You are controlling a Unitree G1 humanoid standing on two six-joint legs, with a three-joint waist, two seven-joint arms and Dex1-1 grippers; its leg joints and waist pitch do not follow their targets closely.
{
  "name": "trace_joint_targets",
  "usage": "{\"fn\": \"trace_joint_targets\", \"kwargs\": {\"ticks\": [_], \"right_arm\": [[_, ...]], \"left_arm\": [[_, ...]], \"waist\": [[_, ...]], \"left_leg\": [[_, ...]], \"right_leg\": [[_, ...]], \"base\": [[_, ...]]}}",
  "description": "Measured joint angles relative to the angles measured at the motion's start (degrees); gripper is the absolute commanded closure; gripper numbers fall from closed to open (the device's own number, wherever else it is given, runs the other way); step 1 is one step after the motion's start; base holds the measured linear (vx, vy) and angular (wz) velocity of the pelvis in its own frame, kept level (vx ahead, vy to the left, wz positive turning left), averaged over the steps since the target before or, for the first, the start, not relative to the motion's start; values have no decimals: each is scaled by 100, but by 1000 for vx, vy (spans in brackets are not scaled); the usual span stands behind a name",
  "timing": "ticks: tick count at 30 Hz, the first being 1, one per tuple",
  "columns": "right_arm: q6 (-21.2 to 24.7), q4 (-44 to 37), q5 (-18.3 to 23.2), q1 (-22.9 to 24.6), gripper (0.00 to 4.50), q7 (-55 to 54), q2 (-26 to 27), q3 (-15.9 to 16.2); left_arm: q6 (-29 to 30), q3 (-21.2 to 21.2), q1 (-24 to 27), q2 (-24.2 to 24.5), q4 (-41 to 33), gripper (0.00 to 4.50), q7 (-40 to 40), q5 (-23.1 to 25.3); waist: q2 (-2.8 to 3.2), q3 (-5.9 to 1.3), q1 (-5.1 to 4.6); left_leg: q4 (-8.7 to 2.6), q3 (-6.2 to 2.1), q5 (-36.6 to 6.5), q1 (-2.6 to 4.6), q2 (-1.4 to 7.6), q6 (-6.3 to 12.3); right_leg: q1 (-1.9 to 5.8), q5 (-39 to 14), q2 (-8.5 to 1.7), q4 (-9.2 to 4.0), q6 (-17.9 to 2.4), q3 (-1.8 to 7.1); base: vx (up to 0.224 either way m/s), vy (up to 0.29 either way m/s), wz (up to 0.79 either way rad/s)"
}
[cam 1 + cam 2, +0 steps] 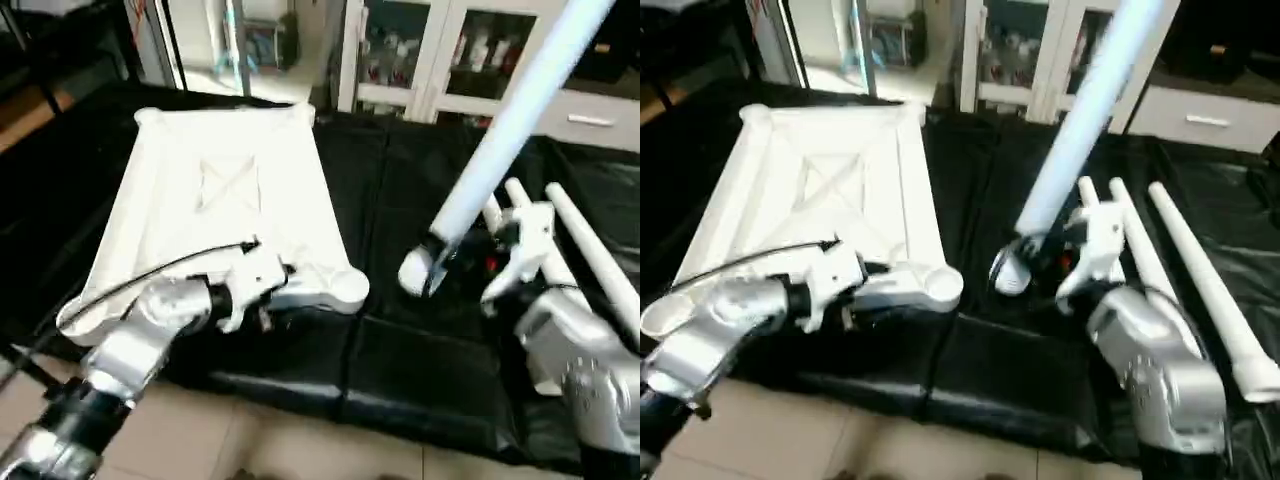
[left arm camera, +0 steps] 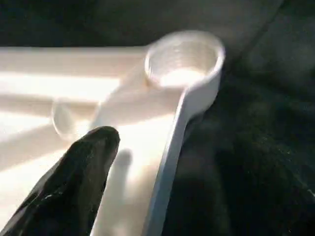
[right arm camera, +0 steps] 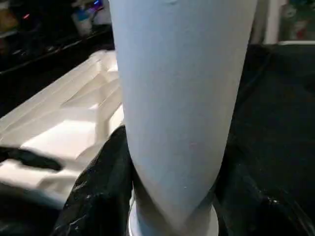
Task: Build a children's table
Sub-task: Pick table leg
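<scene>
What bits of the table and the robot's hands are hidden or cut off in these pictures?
- Held leg: its upper end is cut off by the head view's top edge.
- Tabletop: its near edge is hidden behind the left gripper and forearm.
- Left gripper: one finger shows in the wrist view; the other is dark against the black cloth.
- Cabinet: contents too blurred.

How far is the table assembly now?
Done: the table top lies underside up, but no leg is fitted. In hand: the right gripper holds one leg; the left gripper is at the near socket. Left: all legs, with spare legs waiting.
</scene>
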Motion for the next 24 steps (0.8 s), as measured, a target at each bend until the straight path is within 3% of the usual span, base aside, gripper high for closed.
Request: {"fn": "trace_joint_targets", "kwargs": {"ticks": [5, 9, 24], "right_arm": [[1, -82, 1, 12, 259, 40, -14, 42], [1, -91, 1, 12, 259, 78, -66, 42], [1, -110, 15, 55, 259, 200, -162, 43]], "left_arm": [[-185, 5, -214, -75, 395, 30, 59, 76], [-591, 79, -438, -208, 994, 65, -38, 180], [-798, 202, -425, -2, 1255, 180, -704, 174]], "waist": [[2, -1, -4], [4, -2, -3], [4, -2, -2]], "left_leg": [[0, 0, 4, 1, 0, -5], [0, 0, 4, 0, 0, -4], [0, 2, 4, 0, 2, -4]], "right_leg": [[0, 7, 0, 0, -3, 0], [0, 7, 0, -1, -3, 0], [-2, 8, 0, -2, -4, 0]], "base": [[0, 0, 0], [0, 0, 0], [0, 0, 0]]}}
